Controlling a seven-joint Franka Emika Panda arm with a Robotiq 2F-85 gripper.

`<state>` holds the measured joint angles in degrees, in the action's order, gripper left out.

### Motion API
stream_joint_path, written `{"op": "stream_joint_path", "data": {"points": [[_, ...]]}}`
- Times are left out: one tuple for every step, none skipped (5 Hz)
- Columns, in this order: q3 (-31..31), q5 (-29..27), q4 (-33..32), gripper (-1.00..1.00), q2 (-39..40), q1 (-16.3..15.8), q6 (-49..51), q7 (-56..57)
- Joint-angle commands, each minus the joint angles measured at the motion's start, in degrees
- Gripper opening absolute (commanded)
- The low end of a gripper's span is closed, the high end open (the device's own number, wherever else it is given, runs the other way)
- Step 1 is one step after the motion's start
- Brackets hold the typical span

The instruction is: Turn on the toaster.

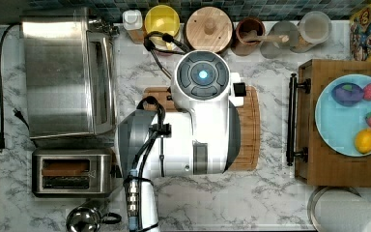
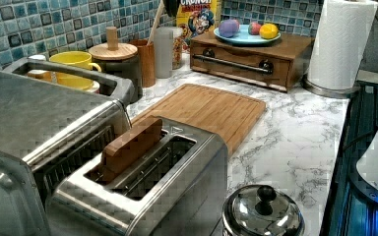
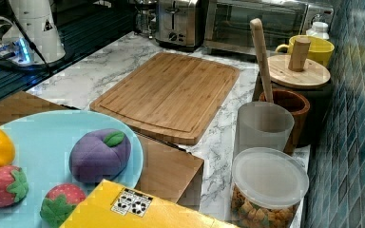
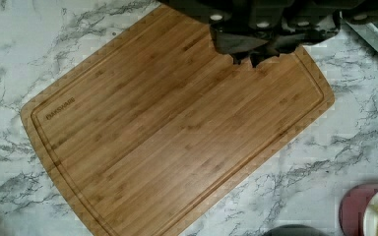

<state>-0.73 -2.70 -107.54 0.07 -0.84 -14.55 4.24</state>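
The toaster (image 1: 72, 171) is a small brushed-steel box with two long slots, standing at the top view's lower left beside the bigger toaster oven. A brown slice (image 2: 128, 147) sticks up from one slot of the toaster (image 2: 142, 187). In the right view the toaster (image 3: 178, 21) stands far back, its front with a lever and knobs facing the counter. My gripper (image 4: 246, 61) hangs shut and holds nothing, above the wooden cutting board (image 4: 177, 128). In the top view my white arm (image 1: 203, 111) covers the board, well to the right of the toaster.
A large toaster oven (image 1: 63, 72) stands behind the toaster. A lidded steel pot (image 2: 263, 211) sits in front of it. Jars and a yellow mug (image 1: 162, 19) line the tiled wall. A wooden drawer box (image 1: 319, 164) carries a blue plate of toy fruit; a paper towel roll (image 2: 339, 44) stands nearby.
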Motion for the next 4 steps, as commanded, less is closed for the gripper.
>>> {"op": "stream_joint_path", "data": {"points": [[-0.14, -0.04, 0.00, -1.00, -0.06, -0.13, -0.32, 1.57], [-0.37, -0.93, -0.75, -1.00, 0.68, -0.32, -0.85, 3.59], [-2.20, -2.09, -4.42, -1.00, -0.47, -1.46, -2.69, 8.64], [-3.39, -3.08, -8.53, -1.00, -2.46, -3.07, -5.97, 11.44]]}}
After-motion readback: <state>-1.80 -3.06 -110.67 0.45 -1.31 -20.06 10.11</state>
